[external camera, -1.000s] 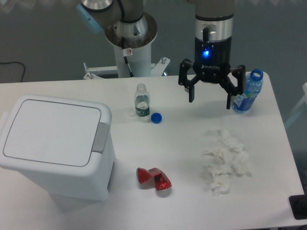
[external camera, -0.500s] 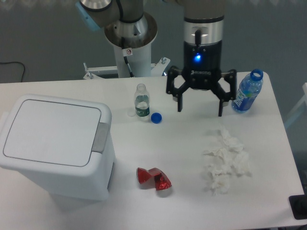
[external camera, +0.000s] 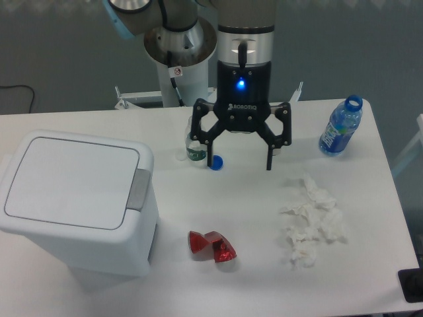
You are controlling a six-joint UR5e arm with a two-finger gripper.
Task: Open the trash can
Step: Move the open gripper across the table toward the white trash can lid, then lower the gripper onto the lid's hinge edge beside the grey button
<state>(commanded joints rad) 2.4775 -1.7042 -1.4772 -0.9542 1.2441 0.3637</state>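
Nearest the camera, a crumpled red wrapper (external camera: 212, 245) lies on the white table (external camera: 370, 290), just right of the trash can (external camera: 76, 201), which stands at the front left corner with its flat lid shut. To the right, a loose heap of white tissues (external camera: 310, 221) is spread well apart from the bin. The bin's long axis runs roughly left to right; its grey latch tab (external camera: 138, 189) sits on the right edge of the lid, facing the wrapper and the table's middle. Nothing lies between the tab and the open tabletop beside it. Further back, the gripper (external camera: 239, 158) hangs above the table with its jaws spread wide and nothing between them. One finger partly hides a small clear bottle (external camera: 192, 146) with a green label, and a blue cap (external camera: 215, 162) lies just below that finger. A blue bottle (external camera: 340, 127) with its cap on stands near the far right edge. Since half a second ago the gripper has shifted left, from the space between the two bottles to a spot in front of the clear one, and sits a little lower in view; it is nearer the bin but well apart from it. At the back stands the arm's white pedestal (external camera: 180, 66).
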